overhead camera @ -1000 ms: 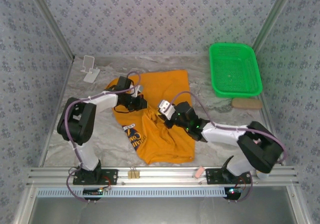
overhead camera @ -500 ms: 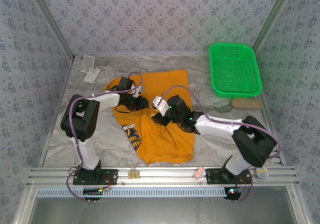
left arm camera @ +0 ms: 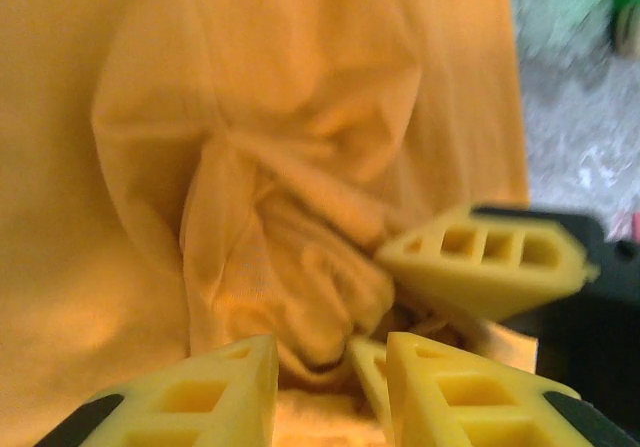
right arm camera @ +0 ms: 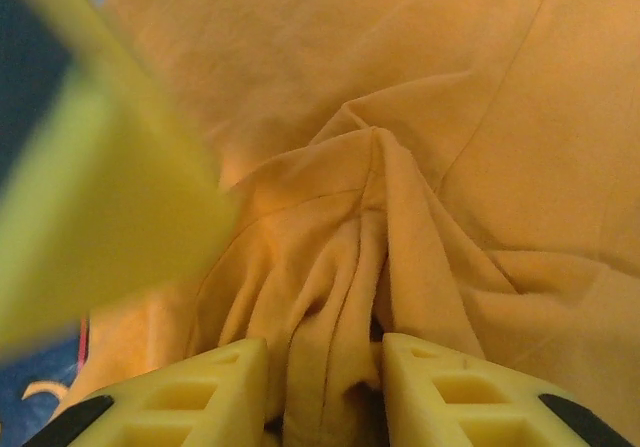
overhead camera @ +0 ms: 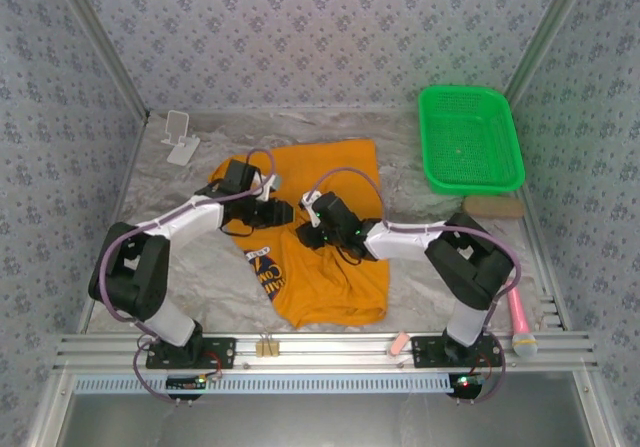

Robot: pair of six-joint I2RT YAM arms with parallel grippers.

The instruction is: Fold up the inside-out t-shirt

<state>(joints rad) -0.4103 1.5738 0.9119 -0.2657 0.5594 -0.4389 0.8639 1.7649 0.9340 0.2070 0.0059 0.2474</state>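
1. Left end effector point(overhead camera: 274, 210) and right end effector point(overhead camera: 307, 233), top view: both have closed in over the middle of the t-shirt point(overhead camera: 335, 277) and now sit nearly touching. Each has gone from clenched to parted. I judge they are setting up a fresh grip for a fold. The shirt lies rumpled on the worktop point(overhead camera: 420, 297), with its dark print point(overhead camera: 264, 267) near the left edge.
2. Left wrist view: yellow fingers point(left arm camera: 200, 397) stand apart, released, around a bunched knot of orange cloth.
3. Right wrist view: fingers point(right arm camera: 460, 387) flank a raised ridge of cloth with the jaws parted, and no firm pinch is evident.
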